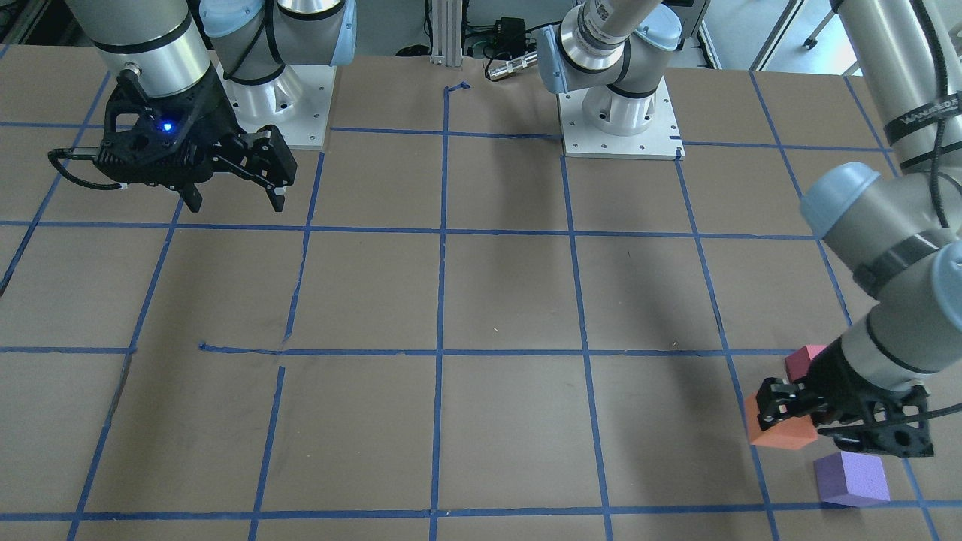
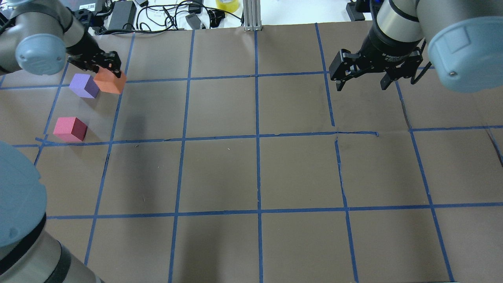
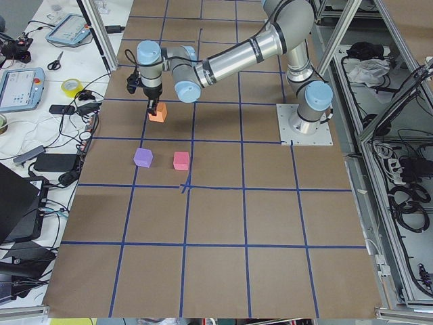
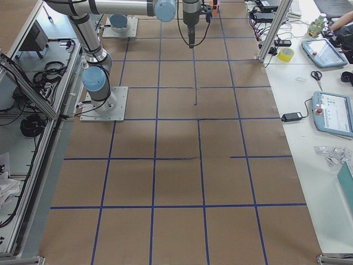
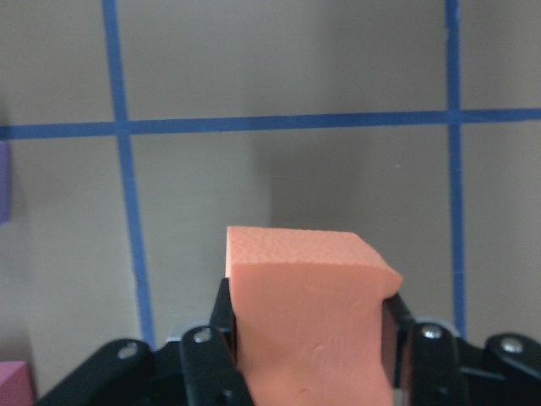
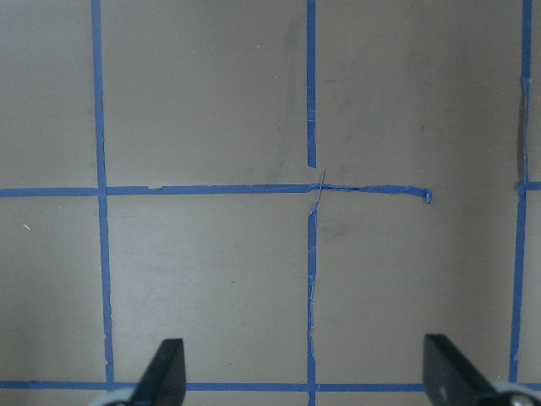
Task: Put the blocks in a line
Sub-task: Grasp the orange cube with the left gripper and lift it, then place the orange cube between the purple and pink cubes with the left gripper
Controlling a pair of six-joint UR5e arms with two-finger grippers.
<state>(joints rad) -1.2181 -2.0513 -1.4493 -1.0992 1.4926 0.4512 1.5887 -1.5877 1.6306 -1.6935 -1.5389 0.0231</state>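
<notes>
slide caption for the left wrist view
Left gripper grips the orange block, blue-taped table beyond, purple block and pinkish-red block at left edge

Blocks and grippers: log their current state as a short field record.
orange block: clamped between the fingers of the left gripper
purple block: free on the table, near the orange block
pinkish-red block: free on the table, apart, nearer the robot's base
right gripper: open, empty, above bare table
line: not yet formed
</notes>
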